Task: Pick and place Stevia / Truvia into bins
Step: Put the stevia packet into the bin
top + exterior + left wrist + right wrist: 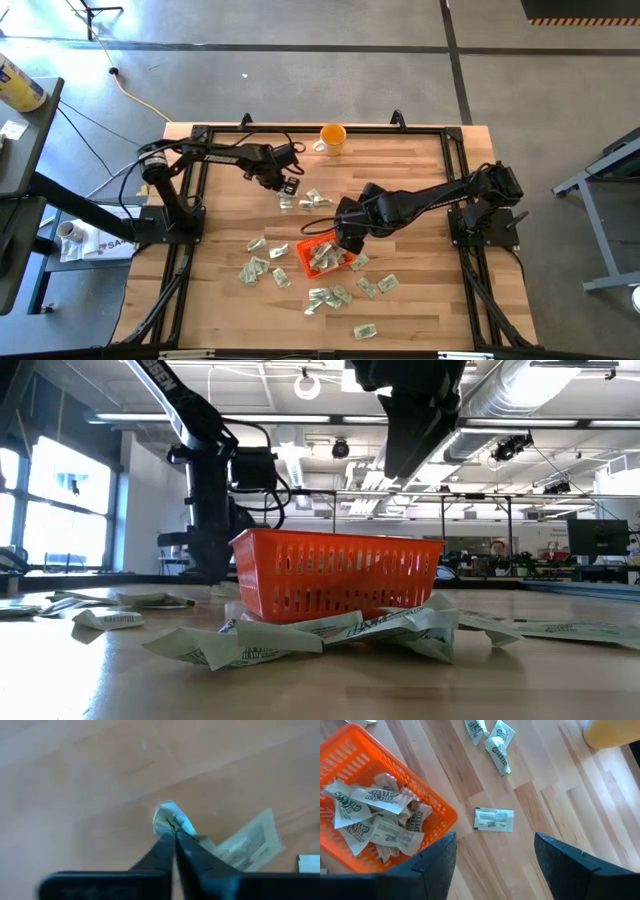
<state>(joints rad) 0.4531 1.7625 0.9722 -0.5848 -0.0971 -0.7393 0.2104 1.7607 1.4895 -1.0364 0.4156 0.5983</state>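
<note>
Sachet: being pinched by closed left pincer on surface | right pincer: hanging wide apart, holding nothing, beside orange tray

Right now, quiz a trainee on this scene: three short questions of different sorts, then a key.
1. True or false: the left gripper is shut on a sachet.
2. Where is the right gripper? A) beside the mug B) over the tray
3. Fill in: the tray already holds several ____.

Key: 1 true; 2 B; 3 sachets.
</note>
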